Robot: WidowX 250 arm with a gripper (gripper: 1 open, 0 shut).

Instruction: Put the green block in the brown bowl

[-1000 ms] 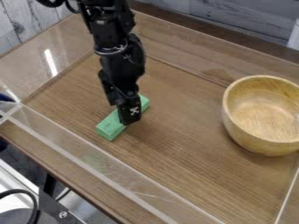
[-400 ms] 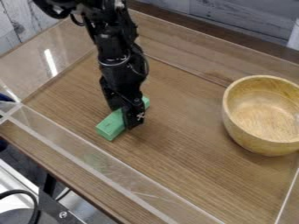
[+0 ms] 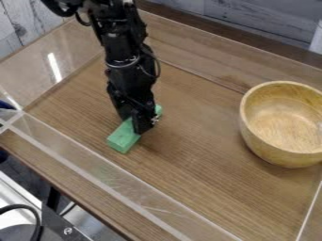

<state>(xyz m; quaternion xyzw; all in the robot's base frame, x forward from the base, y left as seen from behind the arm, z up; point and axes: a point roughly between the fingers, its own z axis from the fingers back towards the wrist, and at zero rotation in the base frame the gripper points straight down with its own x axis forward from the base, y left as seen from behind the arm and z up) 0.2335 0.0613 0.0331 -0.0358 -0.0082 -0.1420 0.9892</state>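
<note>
The green block (image 3: 122, 140) lies flat on the wooden table, left of centre. My gripper (image 3: 138, 122) points straight down onto the block's far end, with its dark fingers (image 3: 131, 117) on either side of it at table level. The fingers hide that end of the block, and I cannot make out whether they press on it. The brown bowl (image 3: 287, 122) stands empty at the right, well apart from the block and the arm.
A clear plastic wall (image 3: 75, 155) runs along the near side of the table and another along the right edge (image 3: 310, 202). Bare wood lies between the block and the bowl.
The wrist has rolled a little above the block and the fingers now sit closer around its far end. The block has shifted slightly and the bowl stays where it was.
</note>
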